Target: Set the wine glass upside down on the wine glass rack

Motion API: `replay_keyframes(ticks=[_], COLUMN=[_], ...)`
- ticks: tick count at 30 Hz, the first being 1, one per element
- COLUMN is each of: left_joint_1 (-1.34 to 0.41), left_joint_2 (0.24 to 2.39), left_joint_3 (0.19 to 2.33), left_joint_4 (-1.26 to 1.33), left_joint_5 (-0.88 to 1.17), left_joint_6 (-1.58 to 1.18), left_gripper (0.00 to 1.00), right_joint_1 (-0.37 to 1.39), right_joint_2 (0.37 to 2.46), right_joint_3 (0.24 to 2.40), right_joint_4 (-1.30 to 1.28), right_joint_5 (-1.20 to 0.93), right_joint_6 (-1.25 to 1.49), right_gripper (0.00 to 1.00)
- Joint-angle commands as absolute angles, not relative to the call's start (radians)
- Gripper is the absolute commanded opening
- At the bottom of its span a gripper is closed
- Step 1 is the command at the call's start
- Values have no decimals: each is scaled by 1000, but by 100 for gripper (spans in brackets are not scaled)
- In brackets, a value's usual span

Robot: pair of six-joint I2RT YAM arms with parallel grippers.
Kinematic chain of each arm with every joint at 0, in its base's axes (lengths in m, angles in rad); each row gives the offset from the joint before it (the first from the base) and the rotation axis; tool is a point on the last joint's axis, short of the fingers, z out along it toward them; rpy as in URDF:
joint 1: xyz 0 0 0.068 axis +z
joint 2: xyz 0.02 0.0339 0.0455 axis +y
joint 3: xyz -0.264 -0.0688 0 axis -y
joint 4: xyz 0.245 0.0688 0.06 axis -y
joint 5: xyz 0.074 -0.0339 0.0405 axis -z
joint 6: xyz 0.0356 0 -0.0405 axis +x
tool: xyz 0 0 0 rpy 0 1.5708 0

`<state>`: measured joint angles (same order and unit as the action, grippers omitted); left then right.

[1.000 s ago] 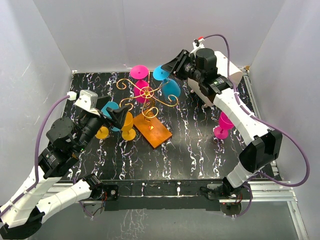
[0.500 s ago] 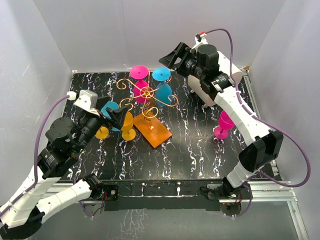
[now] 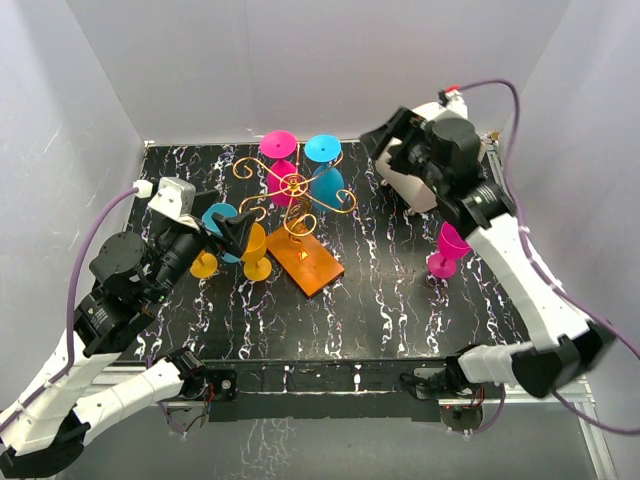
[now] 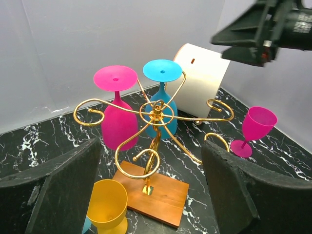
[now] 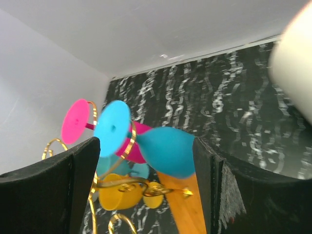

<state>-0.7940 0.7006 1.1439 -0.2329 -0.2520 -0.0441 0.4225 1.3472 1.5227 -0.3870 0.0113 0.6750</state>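
Observation:
The gold wire wine glass rack [image 3: 295,190] stands on its orange base [image 3: 310,265] mid-table. A blue wine glass [image 3: 326,172] hangs upside down on it beside a hanging pink wine glass [image 3: 279,165]. Both also show in the left wrist view, blue [image 4: 161,109] and pink [image 4: 117,124]. My right gripper [image 3: 385,140] is open and empty, apart from the blue glass [image 5: 168,151], to its right. My left gripper [image 3: 230,232] is open and empty, left of the rack [image 4: 156,114], above a yellow glass [image 4: 107,204].
A pink glass [image 3: 448,248] stands upright at the right. A yellow glass [image 3: 256,250] and a blue glass [image 3: 218,218] stand left of the base under the left gripper. A white rounded container [image 3: 410,185] sits at the back right. Grey walls enclose the table.
My right gripper has let go of the blue glass, which now hangs on the rack, and has pulled back to the right. The left arm has barely moved.

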Motion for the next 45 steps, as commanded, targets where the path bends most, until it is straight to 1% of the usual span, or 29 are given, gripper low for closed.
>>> replay_keyframes(ticks=[1,5,8,11,13,15,19,26,32,37,42,45], left_joint_1=[-791,-792,-791,-791,-792,-792,-790,-791,-791,-792,-791,-792], left_joint_2=[704,709,718,730,737,740,742,744,746,747,750,755], left_joint_3=[1156,1140,1135,1138,1141,1143,1149,1153,1158,1167,1176,1182], left_joint_4=[-212,-179,-158,-145,-142,-142,-150,-149,-150,-156,-162,-166], left_joint_5=[-248,-231,-215,-206,-199,-197,-199,-195,-185,-178,-167,-158], left_joint_6=[-32,-28,-24,-22,-24,-26,-28,-31,-29,-30,-33,-34], left_gripper=[82,82,82,82,82,82,82,82,82,82,83,83], right_joint_1=[417,417,416,405,391,370,322,237,213,208,206,205], right_joint_2=[1159,1055,1049,1071,1085,1101,1141,1190,1215,1233,1251,1253], right_joint_3=[1395,1299,1281,1270,1235,1204,1151,1107,1106,1102,1100,1104], right_joint_4=[-484,-642,-767,-853,-863,-860,-842,-781,-763,-756,-757,-762], right_joint_5=[291,518,630,676,669,638,555,436,382,347,331,331], right_joint_6=[585,539,549,579,584,582,560,503,463,447,435,430], right_gripper=[72,63,61,60,58,51,45,38,27,23,13,1])
